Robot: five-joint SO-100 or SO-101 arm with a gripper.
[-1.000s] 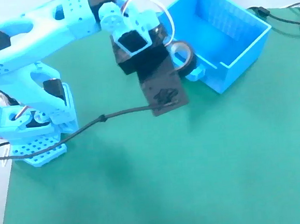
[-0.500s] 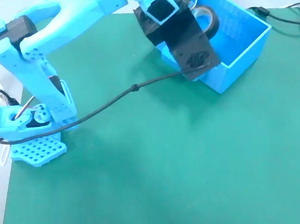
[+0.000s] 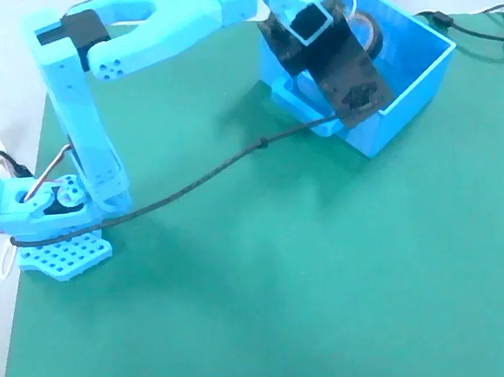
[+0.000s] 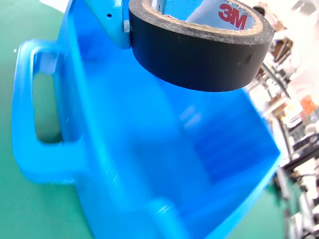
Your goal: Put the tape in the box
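Claw (image 4: 164,10): gripping the black 3M tape roll (image 4: 199,55), hanging directly above the blue box (image 4: 149,164) interior; box sitting on green bench (image 3: 286,282).

Fixed view: high, looking down at my whole arm. Wrist view: close above box (image 4: 149,164). Shared: box (image 3: 418,79), tape (image 4: 199,55).

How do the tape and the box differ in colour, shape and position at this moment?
The tape is black; the box is bright blue. The tape is a small ring with a pale core printed 3M; the box is a far larger rectangular bin with a loop handle. The tape hangs in the gripper above the box, which rests on the green mat.
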